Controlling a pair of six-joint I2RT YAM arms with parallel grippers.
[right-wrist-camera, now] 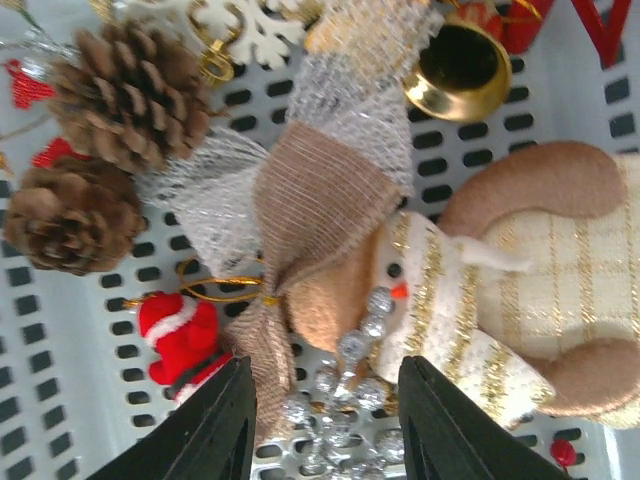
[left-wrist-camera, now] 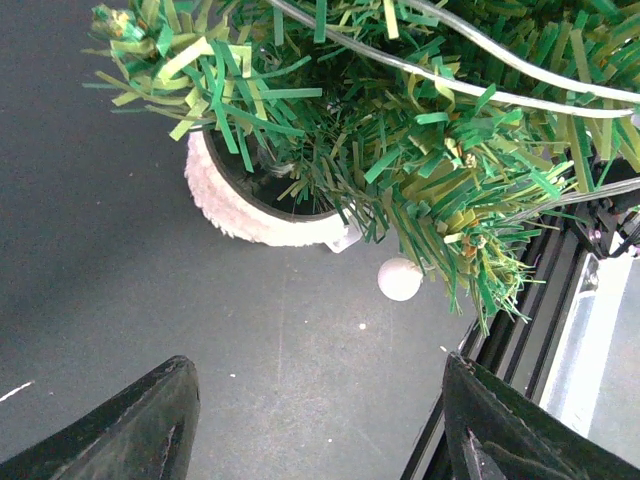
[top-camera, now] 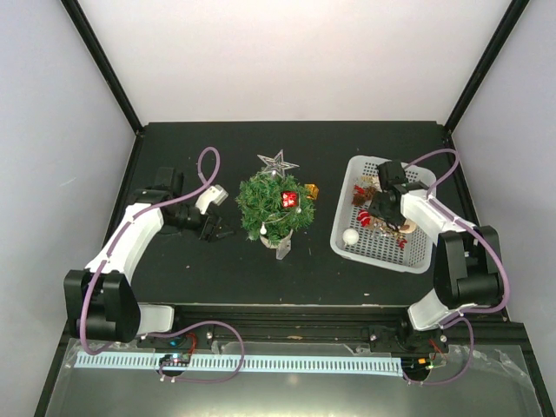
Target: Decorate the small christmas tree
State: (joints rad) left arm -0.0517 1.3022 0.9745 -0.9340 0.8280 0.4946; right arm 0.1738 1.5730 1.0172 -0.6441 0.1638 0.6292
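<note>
Top external view: the left gripper [top-camera: 213, 228] sits low over the black table [top-camera: 217, 278]. The small christmas tree [top-camera: 276, 207] stands just off its fingertips, between the two arms, with a silver star [top-camera: 277, 162] on top and a red ornament [top-camera: 289, 198] among the branches. The right gripper [top-camera: 382, 213] is down inside the white basket [top-camera: 382, 256], well apart from the tree.

Seen from the left wrist, the jaws are spread wide, with only bare table between the two dark fingers [left-wrist-camera: 150, 420]. The tree's green branches fill the space ahead of and above the gap. Its white pot [left-wrist-camera: 245, 215] lies ahead of the finger on the left of that view. A small white ball [left-wrist-camera: 400, 279] shows just beyond the gap, under the branch tips — I cannot tell whether it hangs or lies on the table.

Seen from the right wrist, the jaws stand apart and straddle the lower tail of a burlap bow [right-wrist-camera: 320, 200] and a cluster of silver beads [right-wrist-camera: 350, 350]. I cannot tell whether the pads touch either. A plush snowman [right-wrist-camera: 450, 310] lies just to the right of the jaws in that view, and a small red Santa figure [right-wrist-camera: 180, 340] just to the left. Farther ahead — past the bow — sit a gold bell [right-wrist-camera: 460, 70] and two pine cones [right-wrist-camera: 125, 90].
</note>
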